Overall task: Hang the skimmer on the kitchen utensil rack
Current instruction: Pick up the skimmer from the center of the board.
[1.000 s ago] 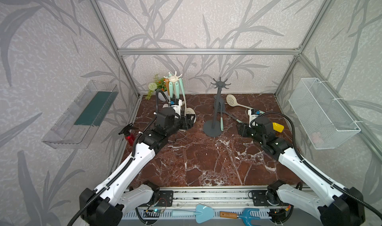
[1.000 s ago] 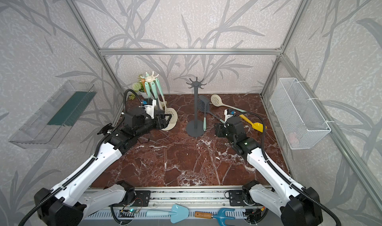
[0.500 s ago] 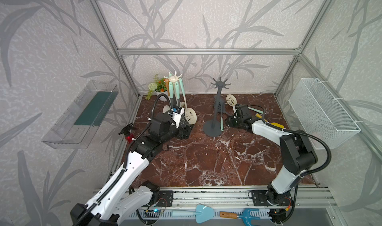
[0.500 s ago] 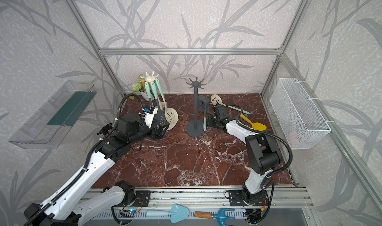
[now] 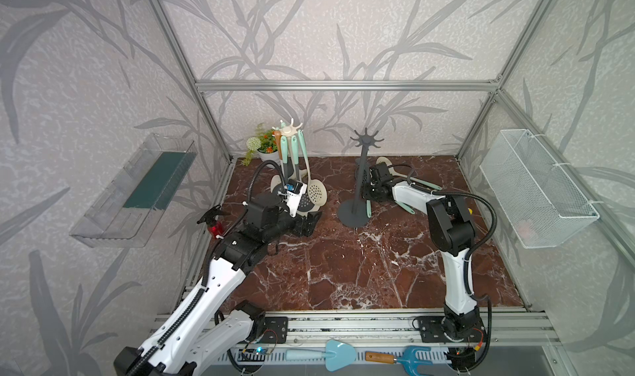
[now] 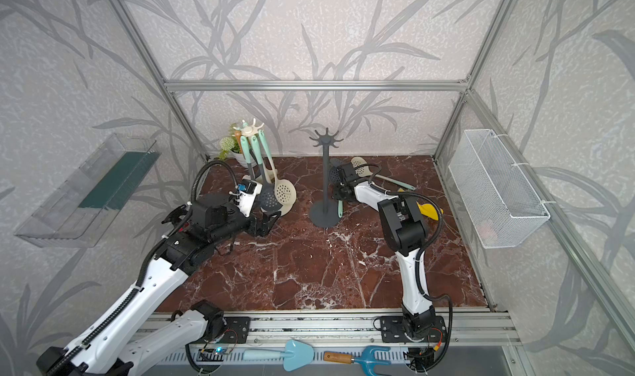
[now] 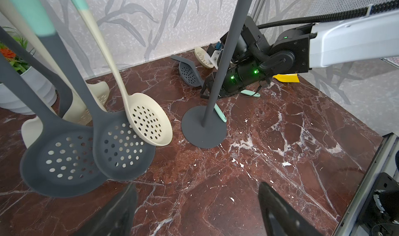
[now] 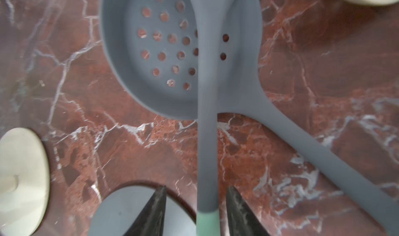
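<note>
The grey skimmer (image 8: pixel 164 51) lies on the marble behind the grey utensil rack (image 5: pixel 364 171) (image 6: pixel 324 171), whose top hooks are bare. A straight grey handle with a mint end (image 8: pixel 207 159) crosses the skimmer's bowl. A second grey handle (image 8: pixel 323 157) leaves the bowl's edge. My right gripper (image 8: pixel 195 188) (image 5: pixel 371 194) is low beside the rack's base, open, its fingers either side of the straight handle with a gap on each side. My left gripper (image 7: pixel 195 185) (image 5: pixel 309 224) is open and empty in front of the cream rack (image 5: pixel 290 130).
Cream (image 7: pixel 149 120) and grey (image 7: pixel 121 146) skimmers hang from the cream rack, close to my left fingers. A cream skimmer (image 5: pixel 383 163) and a yellow tool (image 6: pixel 427 209) lie near my right arm. A plant pot (image 5: pixel 264 152), red spray bottle (image 5: pixel 214 226), wire basket (image 5: pixel 536 188) and clear shelf (image 5: pixel 137 192) line the sides.
My right arm swung from the front right to behind the grey rack, came down over the grey handle and narrowed its jaws. My left gripper opened wider and drew back from the cream rack.
</note>
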`<action>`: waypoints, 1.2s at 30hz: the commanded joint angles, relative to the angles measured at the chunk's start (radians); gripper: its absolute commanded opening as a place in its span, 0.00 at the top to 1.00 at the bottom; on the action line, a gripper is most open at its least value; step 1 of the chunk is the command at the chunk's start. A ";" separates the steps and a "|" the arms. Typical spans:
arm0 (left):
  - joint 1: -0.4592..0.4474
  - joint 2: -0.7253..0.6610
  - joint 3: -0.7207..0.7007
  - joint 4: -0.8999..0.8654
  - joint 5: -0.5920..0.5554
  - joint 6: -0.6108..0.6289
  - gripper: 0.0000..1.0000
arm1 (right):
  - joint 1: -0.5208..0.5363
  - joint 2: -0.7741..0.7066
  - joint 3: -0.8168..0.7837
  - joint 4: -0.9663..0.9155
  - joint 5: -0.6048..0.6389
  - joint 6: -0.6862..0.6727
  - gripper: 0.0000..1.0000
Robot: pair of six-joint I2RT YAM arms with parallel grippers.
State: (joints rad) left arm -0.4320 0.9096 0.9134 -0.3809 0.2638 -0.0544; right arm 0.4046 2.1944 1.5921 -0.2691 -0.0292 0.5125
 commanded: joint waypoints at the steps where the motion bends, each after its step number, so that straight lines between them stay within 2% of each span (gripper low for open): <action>1: 0.017 -0.011 -0.002 0.023 0.030 0.004 0.14 | 0.010 0.041 0.053 -0.114 0.075 0.025 0.57; 3: 0.025 -0.018 -0.005 0.026 0.035 -0.001 0.14 | 0.011 0.054 0.060 -0.125 0.084 0.039 0.61; 9: 0.037 -0.031 -0.012 0.030 0.037 -0.005 0.14 | 0.004 -0.018 0.052 -0.135 0.109 0.028 0.93; 12: 0.039 -0.034 -0.017 0.036 0.039 -0.008 0.14 | -0.015 -0.123 -0.007 -0.102 0.110 0.031 0.98; 17: 0.043 -0.027 -0.016 0.040 0.056 -0.015 0.14 | -0.048 -0.305 -0.151 -0.003 0.074 0.057 1.00; 22: 0.042 -0.031 -0.022 0.043 0.070 -0.018 0.14 | -0.064 -0.480 -0.309 0.018 0.071 0.050 1.00; 26: 0.043 -0.026 -0.027 0.058 0.106 -0.012 0.16 | -0.081 -0.682 -0.452 -0.002 0.069 0.031 1.00; 32: 0.041 0.017 -0.023 0.070 0.218 0.019 0.20 | -0.076 -0.929 -0.559 -0.255 0.012 -0.075 1.00; 36: 0.039 0.029 -0.028 0.096 0.278 0.024 0.23 | -0.036 -1.081 -0.611 -0.434 -0.032 -0.090 1.00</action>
State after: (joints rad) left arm -0.3935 0.9386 0.8928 -0.3248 0.4637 -0.0563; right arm 0.3443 1.1995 1.0061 -0.5312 -0.0139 0.4644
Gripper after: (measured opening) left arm 0.775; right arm 0.135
